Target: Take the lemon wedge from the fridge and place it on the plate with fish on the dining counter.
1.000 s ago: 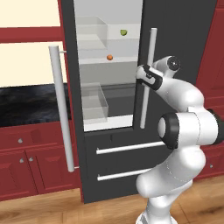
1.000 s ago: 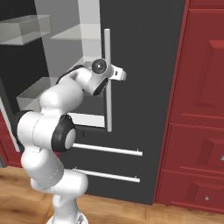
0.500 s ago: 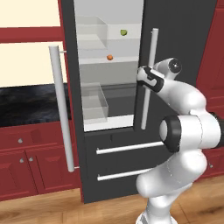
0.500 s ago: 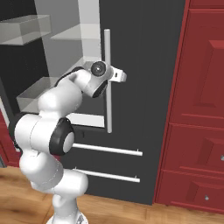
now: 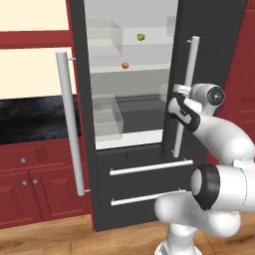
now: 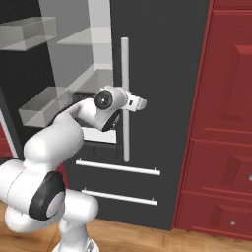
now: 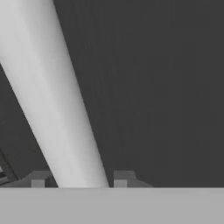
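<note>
The fridge [image 5: 214, 55] stands with its left door swung open and its pale shelves showing. The lemon wedge [image 5: 141, 37], tiny and yellow-green, lies on the top shelf. My gripper [image 5: 180, 102] is at the right door's long silver handle [image 5: 187, 74], at mid height. From the right base view, the gripper [image 6: 129, 104] reaches across that handle [image 6: 125, 64]. The hand view has the handle [image 7: 48, 96] running between the two finger tips of the gripper [image 7: 80, 180], which are not shut on it. The plate with fish and the dining counter are out of view.
A small orange ball [image 5: 125, 65] sits on the shelf below the lemon wedge. Clear bins [image 5: 107, 117] stand on the left of the shelves. The open left door's handle [image 5: 69, 119] juts toward me. Red cabinets [image 6: 221, 123] flank the fridge, with two drawers [image 5: 149, 167] below.
The fingers are still at the right door's handle. The arm has pulled the right door slightly open, and the left door stands as before.
</note>
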You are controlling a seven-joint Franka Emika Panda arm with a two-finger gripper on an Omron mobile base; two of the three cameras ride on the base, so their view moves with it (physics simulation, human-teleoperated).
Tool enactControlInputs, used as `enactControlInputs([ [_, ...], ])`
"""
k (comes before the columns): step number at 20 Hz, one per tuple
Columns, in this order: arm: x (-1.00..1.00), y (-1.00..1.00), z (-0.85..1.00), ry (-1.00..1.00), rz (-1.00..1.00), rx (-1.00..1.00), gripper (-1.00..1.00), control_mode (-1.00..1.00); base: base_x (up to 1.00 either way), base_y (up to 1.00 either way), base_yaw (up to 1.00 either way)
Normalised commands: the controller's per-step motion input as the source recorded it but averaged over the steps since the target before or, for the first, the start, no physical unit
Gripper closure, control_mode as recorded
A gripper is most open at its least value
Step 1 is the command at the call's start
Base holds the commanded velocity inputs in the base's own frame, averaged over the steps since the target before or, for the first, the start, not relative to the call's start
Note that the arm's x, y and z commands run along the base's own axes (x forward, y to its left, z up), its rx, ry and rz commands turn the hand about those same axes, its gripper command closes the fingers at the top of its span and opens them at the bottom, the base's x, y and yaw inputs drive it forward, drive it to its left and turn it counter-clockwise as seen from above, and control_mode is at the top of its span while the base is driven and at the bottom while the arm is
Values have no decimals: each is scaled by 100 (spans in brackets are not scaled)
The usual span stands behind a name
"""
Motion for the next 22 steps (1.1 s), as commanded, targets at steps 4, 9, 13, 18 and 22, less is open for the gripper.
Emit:
enactControlInputs([
  [4,-100,-100,50,0,-27,10,100,-100,0,0,0],
  [9,-100,-100,60,0,-31,12,100,-100,0,0,0],
  [13,-100,-98,72,0,-29,15,-100,-100,0,0,0],
  [18,-91,4,88,-11,-1,6,-100,-100,0,0,0],
  [22,-12,100,50,-5,11,-3,-100,-100,0,0,0],
])
